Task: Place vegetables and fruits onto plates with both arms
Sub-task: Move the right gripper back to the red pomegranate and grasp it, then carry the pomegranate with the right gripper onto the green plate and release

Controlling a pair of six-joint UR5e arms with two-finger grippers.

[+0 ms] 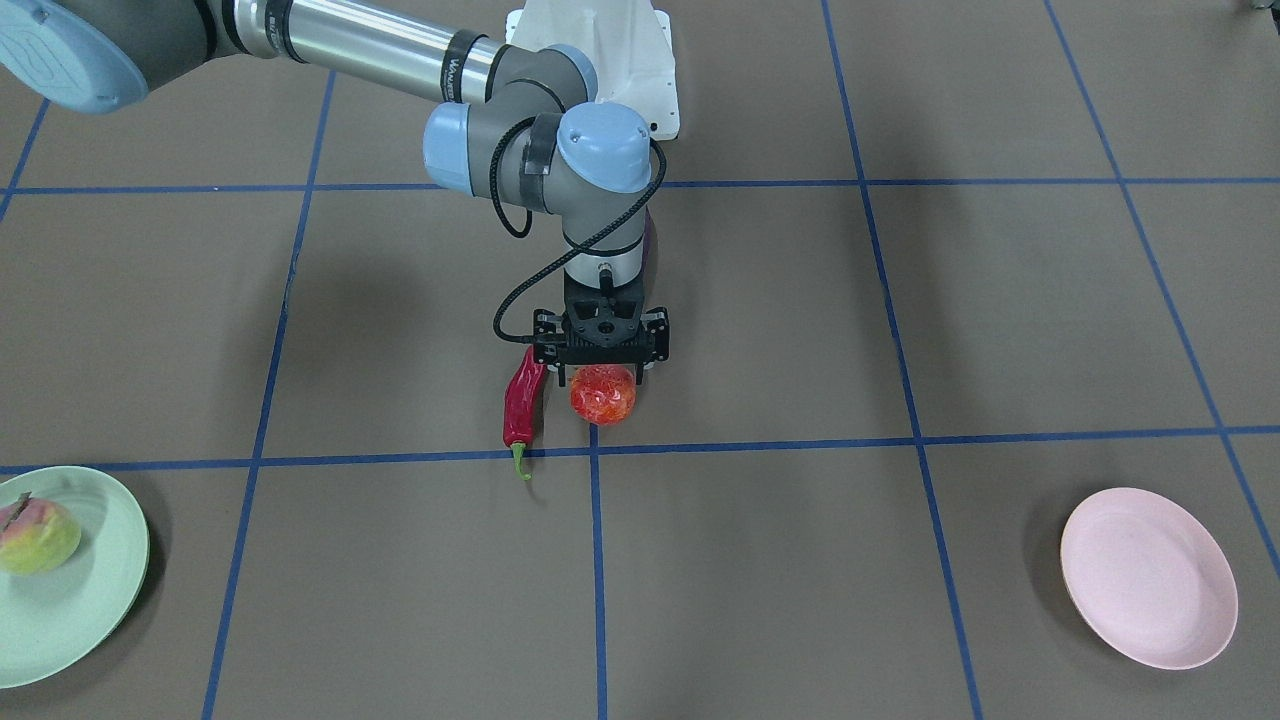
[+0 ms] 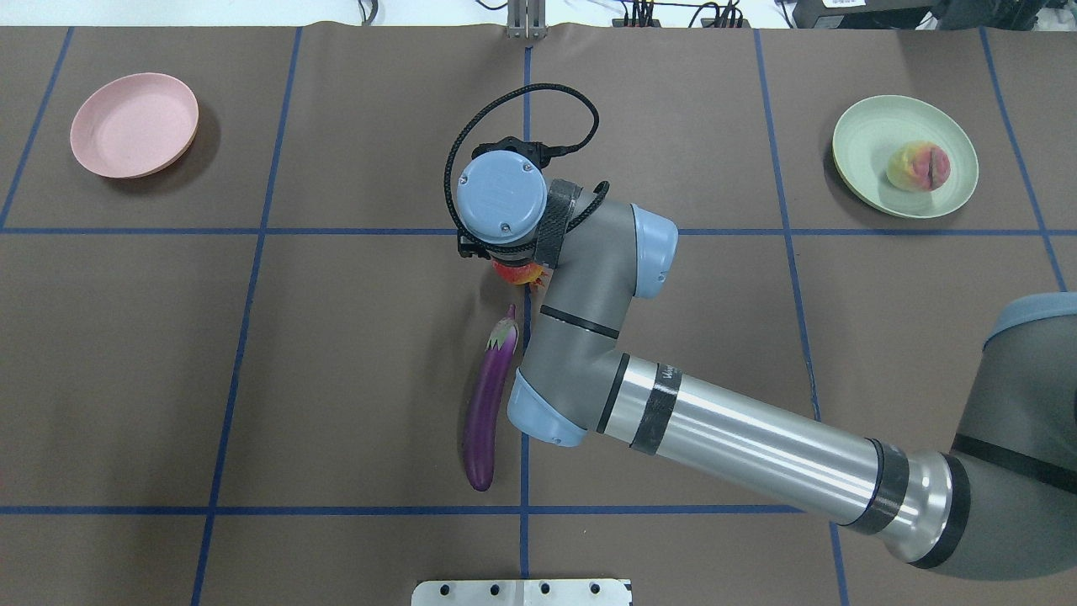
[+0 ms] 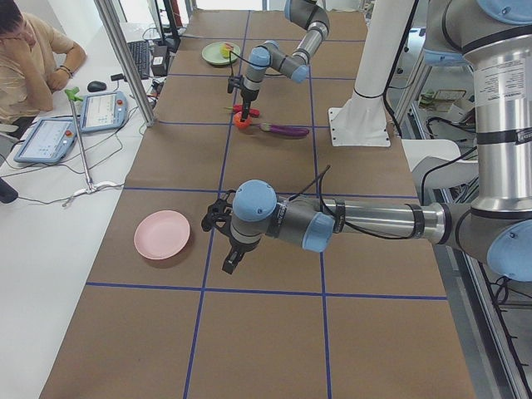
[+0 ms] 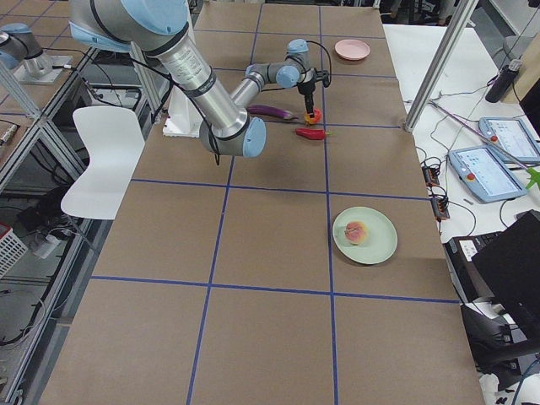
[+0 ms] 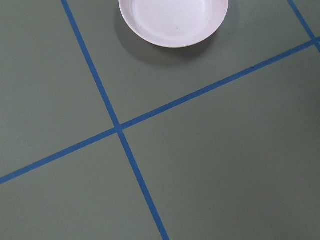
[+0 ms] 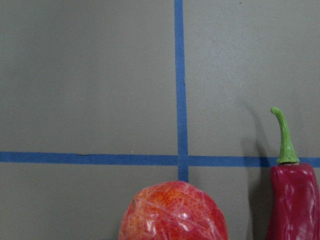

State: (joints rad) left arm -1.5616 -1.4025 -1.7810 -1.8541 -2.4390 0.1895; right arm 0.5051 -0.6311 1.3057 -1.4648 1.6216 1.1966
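My right gripper [image 1: 600, 376] points down over the bumpy red-orange fruit [image 1: 603, 398], its open jaws on either side of it; the fruit rests on the table. The red chili [image 1: 522, 402] lies just beside it, green stem toward the operators' side. The purple eggplant [image 2: 488, 412] lies nearer the robot's base. The peach [image 2: 917, 166] sits on the mint green plate [image 2: 858, 143]. The pink plate [image 2: 135, 126] holds nothing. My left gripper [image 3: 229, 262] hovers near the pink plate [image 3: 162, 234]; I cannot tell if it is open or shut.
The brown table has a grid of blue tape lines [image 1: 596, 560]. The white base block [image 2: 522, 592] stands at the robot's edge. A person [image 3: 29, 58] with tablets sits beside the table.
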